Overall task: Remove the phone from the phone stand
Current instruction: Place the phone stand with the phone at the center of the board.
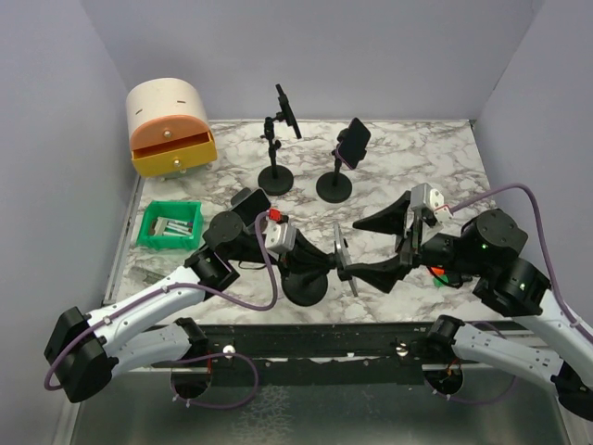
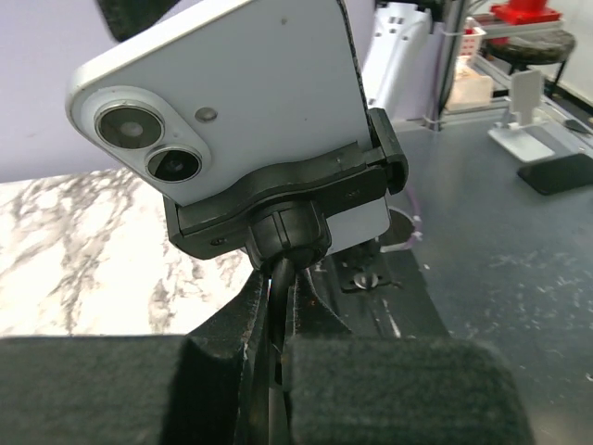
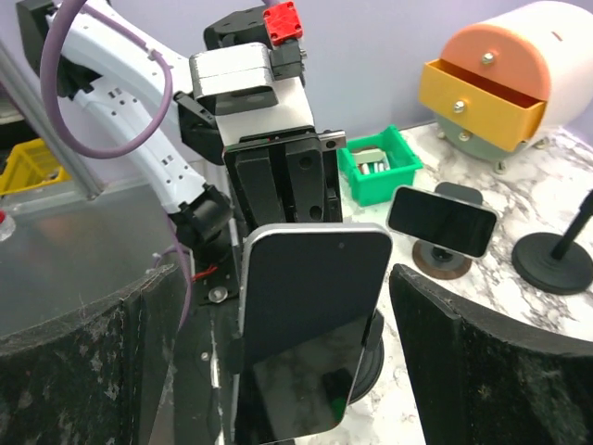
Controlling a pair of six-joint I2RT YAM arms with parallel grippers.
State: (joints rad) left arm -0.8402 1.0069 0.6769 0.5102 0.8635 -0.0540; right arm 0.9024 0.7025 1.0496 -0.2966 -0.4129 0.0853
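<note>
The phone [image 3: 310,324] is sitting clamped in the phone stand [image 2: 283,199], directly between the fingers of the right claw [image 1: 354,247]. That claw is standing spread wide on either side of the phone and gripping nothing. The left claw [image 2: 274,320] is pinching fully shut on the stand's thin stem, with the phone's back rising just above its fingers. Beyond the right claw, a second phone [image 3: 443,221] and a green bin [image 3: 375,167] are sitting farther off.
</note>
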